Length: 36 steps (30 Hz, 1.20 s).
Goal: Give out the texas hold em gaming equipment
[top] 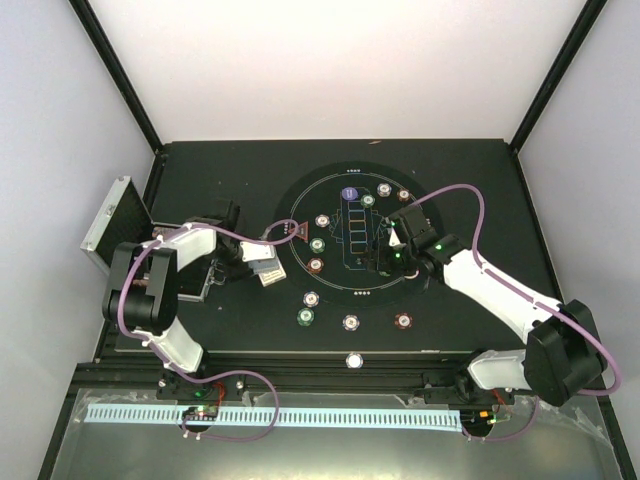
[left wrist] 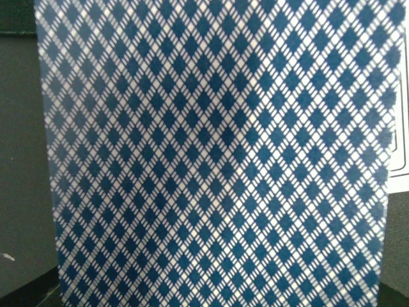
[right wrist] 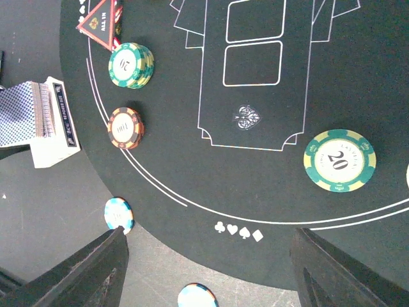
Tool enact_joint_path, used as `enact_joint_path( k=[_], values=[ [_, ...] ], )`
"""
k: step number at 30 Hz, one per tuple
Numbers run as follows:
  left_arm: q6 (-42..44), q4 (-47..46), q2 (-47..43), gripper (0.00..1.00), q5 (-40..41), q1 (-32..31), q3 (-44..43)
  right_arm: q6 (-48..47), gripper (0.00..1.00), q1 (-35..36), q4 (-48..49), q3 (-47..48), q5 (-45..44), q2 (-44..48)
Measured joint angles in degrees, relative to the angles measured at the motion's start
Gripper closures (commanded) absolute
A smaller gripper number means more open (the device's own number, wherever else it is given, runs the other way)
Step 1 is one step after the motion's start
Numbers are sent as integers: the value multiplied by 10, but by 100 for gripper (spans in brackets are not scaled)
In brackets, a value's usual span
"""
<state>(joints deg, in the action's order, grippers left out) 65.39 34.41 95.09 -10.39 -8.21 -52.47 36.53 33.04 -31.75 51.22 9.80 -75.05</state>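
Note:
A blue diamond-patterned playing card back (left wrist: 211, 153) fills the left wrist view and hides the fingers. My left gripper (top: 258, 262) is shut on the playing cards (top: 266, 270) just off the left edge of the round mat (top: 440, 225); the same cards (right wrist: 29, 115) show in the right wrist view. My right gripper (right wrist: 211, 262) (top: 385, 258) hangs open over the mat's right half with nothing between its fingers. Poker chips ring the mat, such as a green one (right wrist: 339, 160), a green stack (right wrist: 131, 64) and a red-brown one (right wrist: 125, 127). Up at the mat's left rim lies a red triangle marker (top: 297, 231).
A silver ribbed case (top: 108, 225) stands open at the far left. On the mat's far side sits a purple button disc (top: 350, 193). A white disc (top: 354, 360) lies near the front edge. Pale chips (right wrist: 119, 214) lie just off the mat's rim near my right fingers.

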Motion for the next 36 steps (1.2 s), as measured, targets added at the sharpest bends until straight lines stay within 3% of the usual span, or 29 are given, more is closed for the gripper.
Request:
enact_joint_path(
  k=[20, 27, 36],
  values=[
    [18, 81, -48, 99, -37, 7, -28, 28, 30, 1, 65, 0, 81, -13],
    [20, 114, -74, 98, -59, -2, -37, 64, 29, 18, 131, 0, 140, -32],
    [14, 157, -123, 98, -84, -52, -65, 152, 29, 76, 284, 0, 223, -94]
  ],
)
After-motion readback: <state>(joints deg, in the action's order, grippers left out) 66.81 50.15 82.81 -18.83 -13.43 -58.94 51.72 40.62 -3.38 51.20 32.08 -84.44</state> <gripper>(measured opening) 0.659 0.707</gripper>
